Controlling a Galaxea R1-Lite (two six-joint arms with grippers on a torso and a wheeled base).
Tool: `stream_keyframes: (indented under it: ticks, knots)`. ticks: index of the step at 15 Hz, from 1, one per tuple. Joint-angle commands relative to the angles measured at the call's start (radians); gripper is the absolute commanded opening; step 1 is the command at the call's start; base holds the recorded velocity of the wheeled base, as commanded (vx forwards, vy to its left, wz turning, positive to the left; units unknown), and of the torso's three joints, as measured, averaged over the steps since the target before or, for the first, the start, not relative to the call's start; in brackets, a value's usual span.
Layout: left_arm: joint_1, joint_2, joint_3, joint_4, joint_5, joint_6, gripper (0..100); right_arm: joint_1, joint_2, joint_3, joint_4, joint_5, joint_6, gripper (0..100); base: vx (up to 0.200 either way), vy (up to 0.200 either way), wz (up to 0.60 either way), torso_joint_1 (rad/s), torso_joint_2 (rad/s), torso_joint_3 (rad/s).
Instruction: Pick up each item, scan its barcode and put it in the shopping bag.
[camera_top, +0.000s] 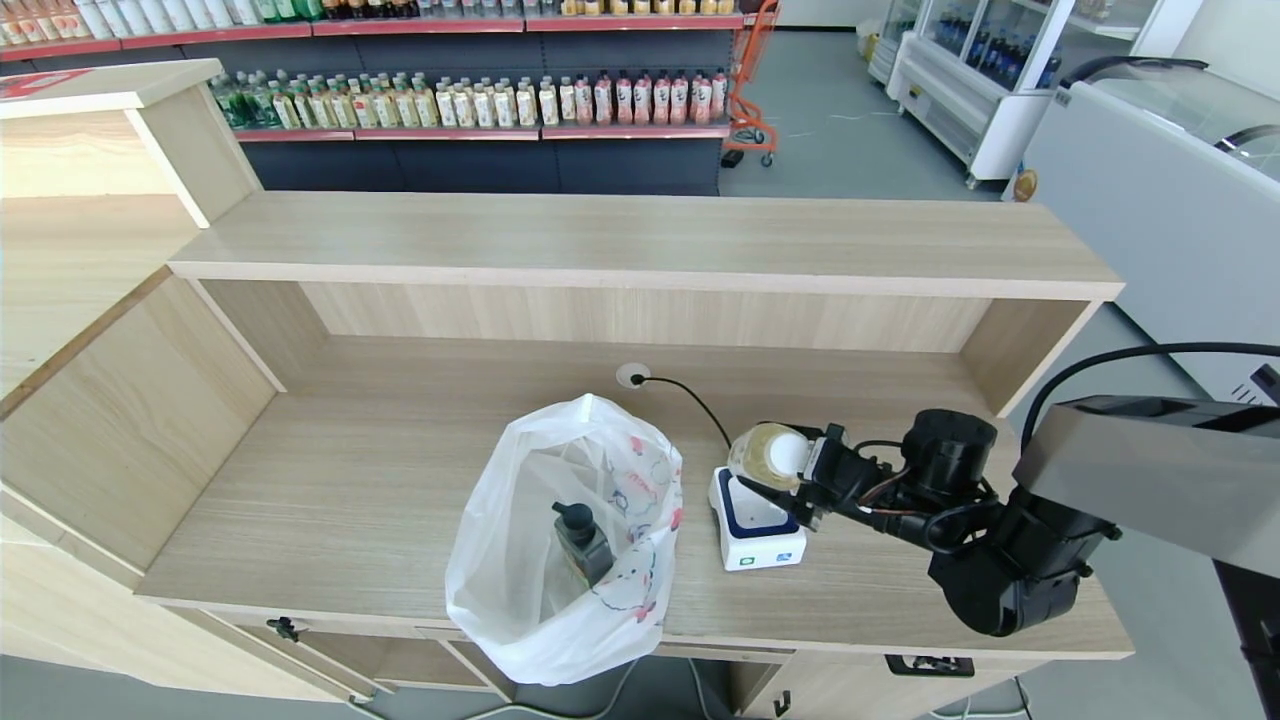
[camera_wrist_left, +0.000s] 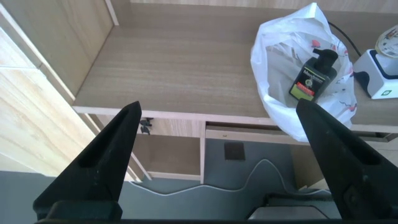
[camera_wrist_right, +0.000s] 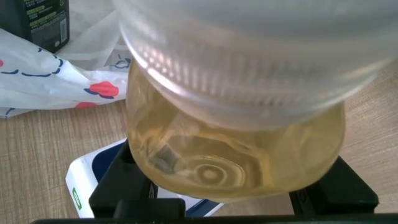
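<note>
1. We counted one shopping bag, one pump bottle, one jar and one scanner, all on or over the wooden table.
2. The bag, thin crinkled white plastic with small red prints, stood open near the table's front edge. It held the dark, square-shouldered pump bottle, which stood upright.
3. The round clear jar held a pale yellow fill under a ribbed white lid. It was roughly upright, gripped by the right jaws directly over the scanner. We could not tell if the two touched.
4. The scanner was a white block with a blue-framed top, just beside the bag. One black cable ran from it to a hole in the table.
5. The left jaws were spread wide and held nothing. Their dark, wedge-shaped fingers hung off the table's front edge.
</note>
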Motion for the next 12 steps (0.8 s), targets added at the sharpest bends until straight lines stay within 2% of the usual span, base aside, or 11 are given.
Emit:
stream_keyframes:
  ticks: [1,3,5,6,8,10,12]
  knots:
    - [0.000,0.000,0.000,0.000,0.000,0.000,100,0.001,0.002,0.000,0.002,-0.001,0.001,0,0.000,0.000,0.00,0.000,0.00,0.000]
    - [0.000,0.000,0.000,0.000,0.000,0.000,100,0.001,-0.036,-0.014,0.001,-0.001,0.023,0,0.000,0.000,0.00,0.000,0.00,0.000]
    - [0.000,0.000,0.000,0.000,0.000,0.000,100,0.002,-0.114,-0.003,0.001,-0.009,0.113,0,0.000,0.000,0.00,0.000,0.00,0.000]
    - [0.000,0.000,0.000,0.000,0.000,0.000,100,0.005,-0.208,0.005,0.013,-0.047,0.238,0,0.000,0.000,0.00,0.000,0.00,0.000]
    - [0.000,0.000,0.000,0.000,0.000,-0.002,100,0.008,-0.320,0.014,0.084,-0.190,0.411,0,0.000,0.000,0.00,0.000,0.00,0.000]
    - [0.000,0.000,0.000,0.000,0.000,0.000,100,0.011,-0.432,0.025,0.259,-0.334,0.552,0,0.000,0.000,0.00,0.000,0.00,0.000]
    - [0.000,0.000,0.000,0.000,0.000,0.000,100,0.036,-0.496,0.022,0.392,-0.446,0.696,0,0.000,0.200,0.00,0.002,0.00,0.005]
